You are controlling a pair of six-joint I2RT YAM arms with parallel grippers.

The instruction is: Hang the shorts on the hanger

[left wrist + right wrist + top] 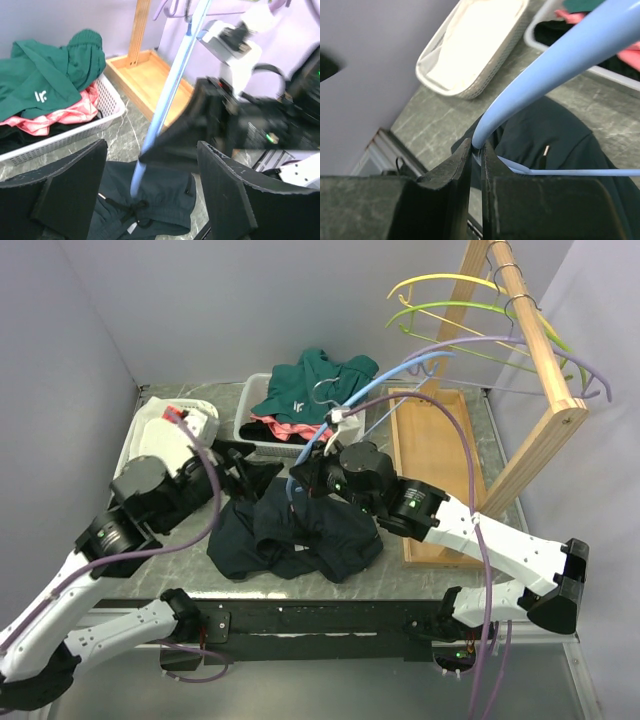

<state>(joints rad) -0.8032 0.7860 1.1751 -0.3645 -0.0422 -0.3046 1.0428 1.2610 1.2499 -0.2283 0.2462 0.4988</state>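
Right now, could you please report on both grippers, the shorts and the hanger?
Right gripper shut on the hanger, its low end over the shorts. Left gripper open, empty, above the shorts. Shorts heaped on the table, not hung yet.

The left arm extends from the near-left toward the shorts [295, 540]. The left pincer [150, 170] sits at their far-left edge, jaws spread wide, gripping nothing. The right arm reaches in from the near-right. The right pincer [476, 150] stands over the shorts' far edge, jaws clamped on the hanger [545, 65] tip.
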